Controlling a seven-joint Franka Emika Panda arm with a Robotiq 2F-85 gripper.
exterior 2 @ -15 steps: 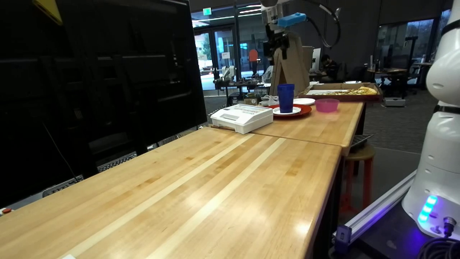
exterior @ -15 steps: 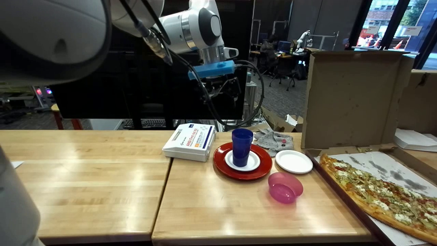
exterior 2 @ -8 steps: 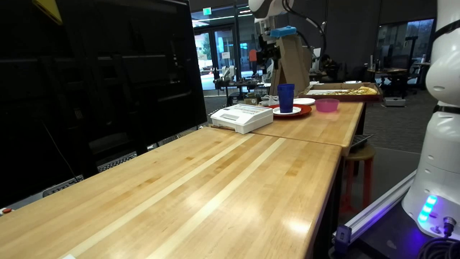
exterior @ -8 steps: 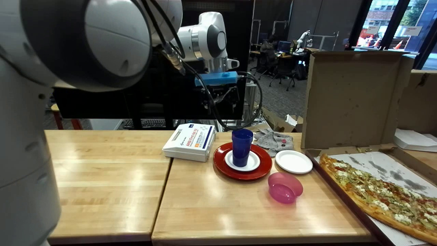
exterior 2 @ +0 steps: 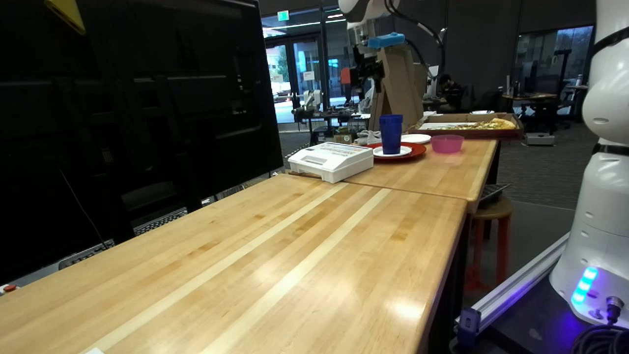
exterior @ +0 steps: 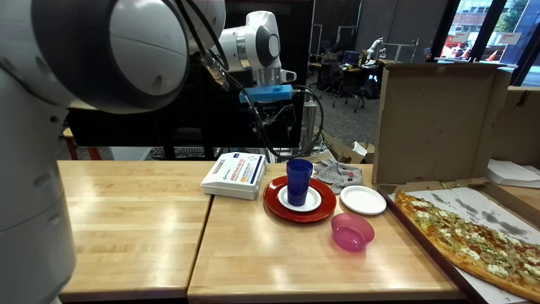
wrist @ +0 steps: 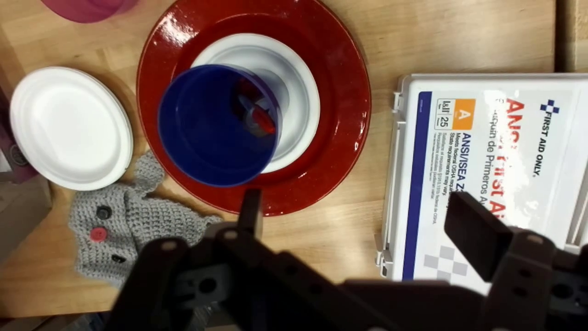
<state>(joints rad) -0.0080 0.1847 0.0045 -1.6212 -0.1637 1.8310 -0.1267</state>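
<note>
The table bears the items; the arm holds the gripper above them, its jaws wide apart and gripping nothing.

Risks, bulkiest item first. The first-aid kit lies closed across the table seam; in the wrist view one jaw lines up over its lid, so a straight descent may strike it. The red plate rests just beside the kit, not touching it. Pressure on its rim could tilt it and upset the stack. The small white plate lies on the red plate and may slide if nudged. The blue cup stands upright on the small white plate; being tall and narrow, it is likely to topple if a jaw catches it off-centre.

Differences between views. Both exterior views show the open box and the pizza in it; the wrist view does not show the pizza. They also show the gripper's height above the cup, which the downward wrist view flattens. Only the wrist view reveals a small red-tipped object inside the cup; its kind cannot be told.
</note>
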